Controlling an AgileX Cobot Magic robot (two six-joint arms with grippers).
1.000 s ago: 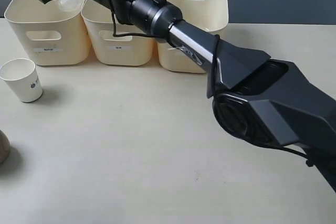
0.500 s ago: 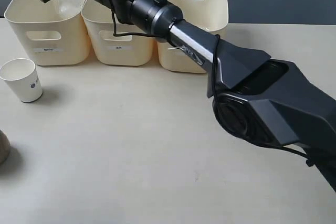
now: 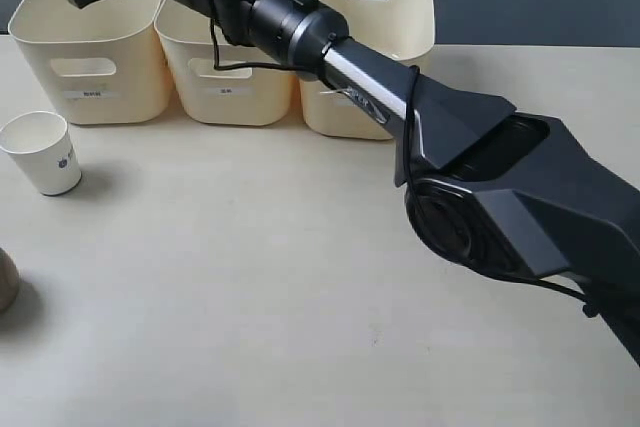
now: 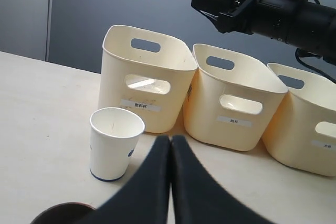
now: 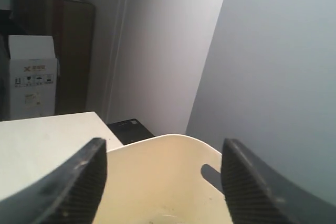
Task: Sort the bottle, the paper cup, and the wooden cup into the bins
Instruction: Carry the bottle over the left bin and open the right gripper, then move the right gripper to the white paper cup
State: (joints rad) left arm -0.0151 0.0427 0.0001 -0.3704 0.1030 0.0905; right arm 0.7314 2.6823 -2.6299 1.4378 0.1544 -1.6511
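**Right claw spread wide over the far-left tub**

The right gripper [image 5: 164,145] hangs above the leftmost cream plastic tub [image 3: 90,57] at the upper left of the exterior view. Its dark, rough-faced jaws stand wide apart with nothing between them. The left gripper [image 4: 170,140] waits low at the bottom of its own view, its smooth black fingers pressed together on nothing.

This looks like the end of a drop. A clean finish would be to lift straight up past the rim before swinging back, since the tubs are light, thin-walled and glossy, and a clipped edge would probably drag one.

The clear plastic bottle shows in no view, and I cannot tell whether it lies inside that tub. The white tapered paper cup [image 3: 42,152] stands upright at mid-left on the matte beige table [image 3: 250,277]. It is thin and easily crushed. The rounded grey-brown wooden cup [image 3: 5,282] peeks in at the left edge.
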